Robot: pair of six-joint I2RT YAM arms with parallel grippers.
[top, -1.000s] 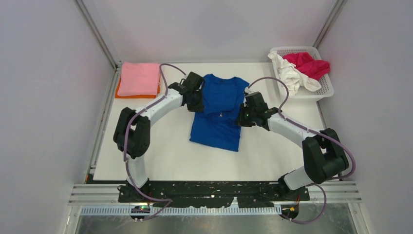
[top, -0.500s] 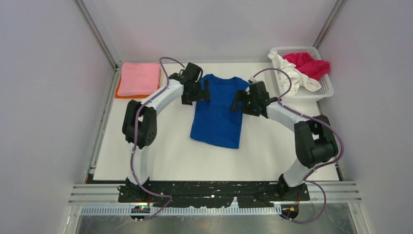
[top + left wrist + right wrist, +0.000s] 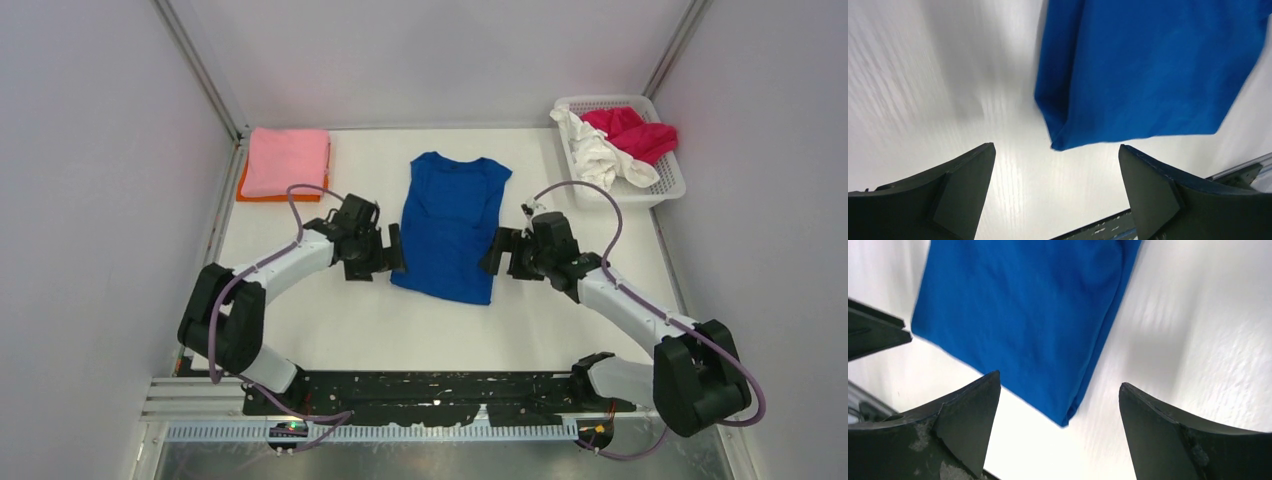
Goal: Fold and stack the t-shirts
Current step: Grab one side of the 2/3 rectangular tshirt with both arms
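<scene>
Gaping left gripper (image 3: pixel 394 250) and right gripper (image 3: pixel 498 253) flank blue t-shirt (image 3: pixel 450 215); overhead alone shows basket (image 3: pixel 671 186).

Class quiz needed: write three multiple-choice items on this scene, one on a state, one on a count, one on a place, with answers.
1. The left gripper and right gripper flanking the blue t-shirt are: A) open, empty B) shut on cloth C) hidden.
2. T-shirts showing in the basket: A) one B) two C) four.
3. The pink t-shirt lies: A) in the basket B) under the blue t-shirt C) on the orange t-shirt.
Answers: A, wrist views show fingers spread, gripping nothing; B, a white t-shirt and a crimson t-shirt; C, orange edges peek out beneath it.
</scene>
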